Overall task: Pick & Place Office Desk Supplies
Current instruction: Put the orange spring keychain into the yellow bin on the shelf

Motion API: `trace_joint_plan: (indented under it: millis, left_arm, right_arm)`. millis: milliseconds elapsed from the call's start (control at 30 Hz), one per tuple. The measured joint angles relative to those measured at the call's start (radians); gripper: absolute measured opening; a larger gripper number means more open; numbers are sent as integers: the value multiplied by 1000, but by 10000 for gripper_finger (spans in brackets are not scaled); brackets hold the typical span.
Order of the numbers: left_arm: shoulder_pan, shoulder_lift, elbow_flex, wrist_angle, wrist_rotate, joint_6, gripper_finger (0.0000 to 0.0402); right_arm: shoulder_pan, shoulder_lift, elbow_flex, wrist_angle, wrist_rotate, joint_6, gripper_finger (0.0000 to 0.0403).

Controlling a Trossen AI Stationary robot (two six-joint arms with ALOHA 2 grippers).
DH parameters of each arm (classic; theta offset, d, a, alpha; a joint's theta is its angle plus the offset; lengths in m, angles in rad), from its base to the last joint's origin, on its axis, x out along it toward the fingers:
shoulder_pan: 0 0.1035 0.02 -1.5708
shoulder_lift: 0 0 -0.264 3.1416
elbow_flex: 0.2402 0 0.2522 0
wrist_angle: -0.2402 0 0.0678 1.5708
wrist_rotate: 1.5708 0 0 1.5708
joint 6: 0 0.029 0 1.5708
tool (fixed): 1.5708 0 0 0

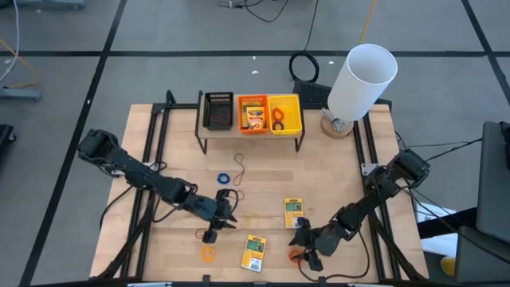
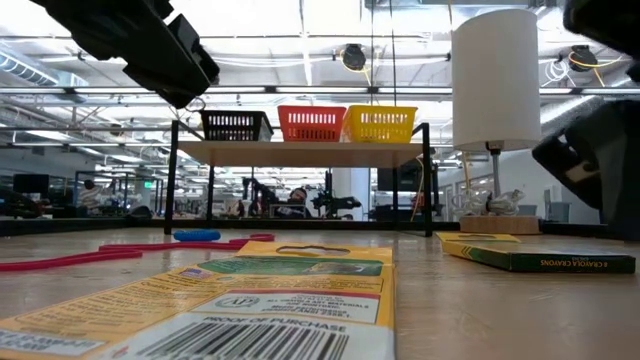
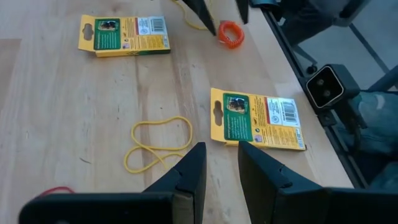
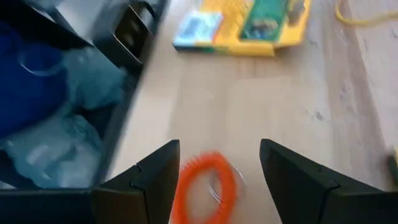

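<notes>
Orange coil band [image 4: 208, 186] is seen lying on the wood right between the spread fingers of the right gripper [image 4: 217, 180], and nothing is actually pinched there; in the high view the same gripper [image 1: 307, 247] is parked low at the near edge of the table [image 1: 343, 167], with the coil just beside it. One yellow pack [image 4: 249, 22] is caught a bit ahead of those fingers.

Over on the left gripper [image 3: 221, 168], the jaws are held only slightly apart with bare wood showing in the gap, so nothing is gripped. A yellow rubber-band loop [image 3: 155, 143] is found just beside the fingertips, and a second yellow pack [image 3: 258, 118] is lying flat close on the other side. A third pack [image 3: 124, 34] is seen farther off.

From above, two packs are laid out between the two grippers, one nearer the table's middle [image 1: 293, 211] and one nearer the front edge [image 1: 254, 253]. A blue band [image 1: 224, 178] is spotted closer to the shelf. Up on that shelf, a black bin [image 1: 217, 110], an orange bin [image 1: 253, 115] and a yellow bin [image 1: 284, 113] are lined up side by side, and a big white cylinder [image 1: 361, 80] is stood off to their right.
</notes>
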Motion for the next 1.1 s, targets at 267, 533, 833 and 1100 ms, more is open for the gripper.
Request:
trace_joint_plan:
  millis: [267, 533, 833, 1100]
  left_arm:
    - [0, 0, 0, 0, 0, -20, 81]
    - [0, 0, 0, 0, 0, -19, 81]
    - [0, 0, 0, 0, 0, -21, 81]
    - [-5, 0, 0, 0, -2, -39, 81]
  right_arm:
    - [0, 0, 0, -122, 2, 41, 192]
    - [0, 0, 0, -121, -1, 40, 161]
    - [39, 1, -1, -83, 2, 108, 153]
    - [73, 70, -1, -29, 95, 142, 153]
